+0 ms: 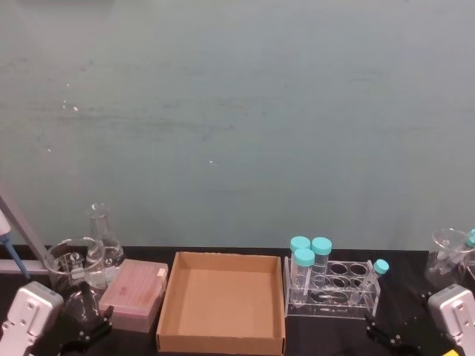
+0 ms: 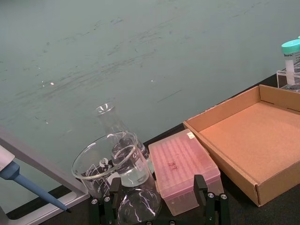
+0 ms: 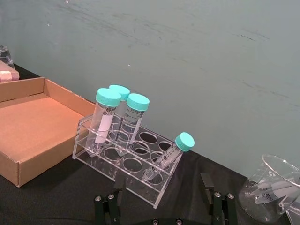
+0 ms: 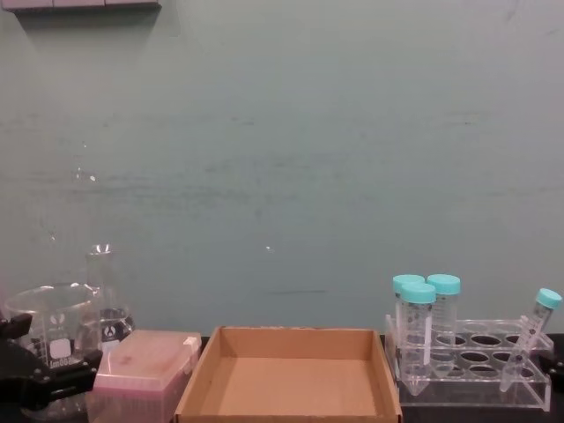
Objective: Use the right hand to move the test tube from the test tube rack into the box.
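Observation:
The slim test tube (image 1: 373,277) with a teal cap leans tilted in a hole at the right end of the clear test tube rack (image 1: 333,300); it also shows in the right wrist view (image 3: 168,157) and the chest view (image 4: 527,340). The brown cardboard box (image 1: 223,300) lies just left of the rack, with nothing inside it. My right gripper (image 1: 389,335) hovers low at the near right, short of the rack (image 3: 123,165), open with its fingers (image 3: 206,183) wide apart. My left gripper (image 2: 157,187) sits parked at the near left, open.
Three wider teal-capped tubes (image 1: 310,256) stand upright at the rack's left end. A pink-topped plastic box (image 1: 134,294), a beaker (image 1: 72,261) and a conical flask (image 1: 103,236) crowd the left. Another beaker (image 1: 448,256) stands at far right. A pipette (image 2: 18,176) hangs far left.

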Controlling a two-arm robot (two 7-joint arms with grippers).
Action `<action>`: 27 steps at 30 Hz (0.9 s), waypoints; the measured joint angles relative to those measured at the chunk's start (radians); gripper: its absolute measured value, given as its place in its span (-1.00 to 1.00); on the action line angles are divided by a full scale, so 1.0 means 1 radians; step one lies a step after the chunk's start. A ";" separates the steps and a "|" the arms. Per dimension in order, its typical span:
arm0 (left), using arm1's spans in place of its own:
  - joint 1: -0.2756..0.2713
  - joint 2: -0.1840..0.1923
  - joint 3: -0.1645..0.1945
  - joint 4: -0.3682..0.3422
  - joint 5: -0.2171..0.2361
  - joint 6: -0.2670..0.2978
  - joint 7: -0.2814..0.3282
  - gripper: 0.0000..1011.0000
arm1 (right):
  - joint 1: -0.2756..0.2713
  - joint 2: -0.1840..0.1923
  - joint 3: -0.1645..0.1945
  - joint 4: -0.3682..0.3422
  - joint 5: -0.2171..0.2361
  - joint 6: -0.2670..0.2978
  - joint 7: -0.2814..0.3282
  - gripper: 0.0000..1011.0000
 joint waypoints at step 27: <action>0.000 0.000 0.000 0.000 0.000 0.000 0.000 0.98 | -0.006 -0.016 0.017 0.005 -0.003 -0.005 0.004 0.98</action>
